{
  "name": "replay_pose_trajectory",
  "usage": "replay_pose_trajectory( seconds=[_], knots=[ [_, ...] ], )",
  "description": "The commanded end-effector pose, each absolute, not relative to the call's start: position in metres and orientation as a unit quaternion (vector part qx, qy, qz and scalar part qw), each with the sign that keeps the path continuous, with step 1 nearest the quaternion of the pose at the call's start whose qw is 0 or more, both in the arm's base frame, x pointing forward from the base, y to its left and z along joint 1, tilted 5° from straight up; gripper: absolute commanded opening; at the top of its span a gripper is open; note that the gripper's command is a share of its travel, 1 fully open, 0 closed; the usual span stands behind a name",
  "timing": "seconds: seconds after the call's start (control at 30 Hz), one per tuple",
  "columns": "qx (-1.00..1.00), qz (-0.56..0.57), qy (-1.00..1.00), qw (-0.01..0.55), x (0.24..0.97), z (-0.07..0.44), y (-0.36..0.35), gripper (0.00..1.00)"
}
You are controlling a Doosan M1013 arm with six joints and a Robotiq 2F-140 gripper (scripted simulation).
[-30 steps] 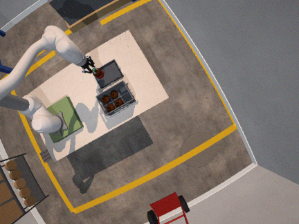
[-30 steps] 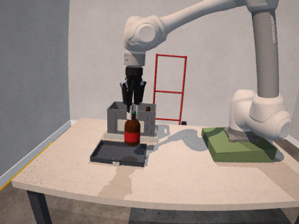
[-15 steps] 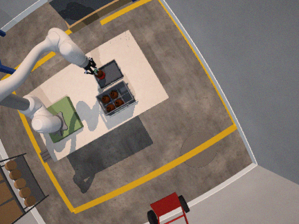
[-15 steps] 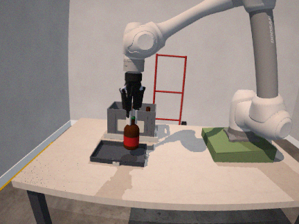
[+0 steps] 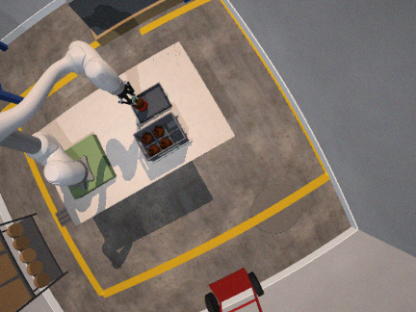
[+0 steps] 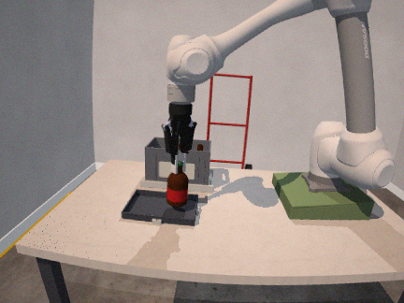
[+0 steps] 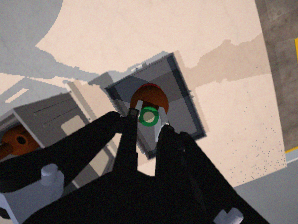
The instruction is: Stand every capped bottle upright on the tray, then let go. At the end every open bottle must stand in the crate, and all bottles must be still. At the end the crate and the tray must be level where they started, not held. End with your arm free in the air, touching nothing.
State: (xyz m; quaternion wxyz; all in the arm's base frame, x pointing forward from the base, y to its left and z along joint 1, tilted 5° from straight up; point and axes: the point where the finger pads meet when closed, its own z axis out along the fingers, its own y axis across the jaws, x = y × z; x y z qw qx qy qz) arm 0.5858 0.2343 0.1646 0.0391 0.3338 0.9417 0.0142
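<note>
A brown bottle with a red label and a green cap (image 6: 178, 187) stands upright over the dark tray (image 6: 160, 207), its base at or just above the tray floor. My gripper (image 6: 178, 158) is shut on its neck from above. In the wrist view the green cap (image 7: 149, 116) sits between my fingertips with the tray below. In the top view the bottle (image 5: 139, 103) is at the tray's left part (image 5: 152, 102). The grey crate (image 5: 158, 142) holds several open brown bottles (image 5: 156, 137), upright.
The crate stands just behind the tray, close to my gripper. The arm's green base block (image 6: 323, 195) sits at the table's right. A red cart (image 5: 234, 290) stands on the floor away from the table.
</note>
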Motion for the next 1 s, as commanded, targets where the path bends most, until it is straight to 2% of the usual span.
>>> replay_pose_trajectory(
  seconds=[0.0,0.97],
  knots=[
    [0.334,0.014,0.942,0.039,0.5852,0.1614,0.2350,0.00],
    [0.334,0.014,0.942,0.039,0.5868,0.1592,0.2338,0.00]
  ],
)
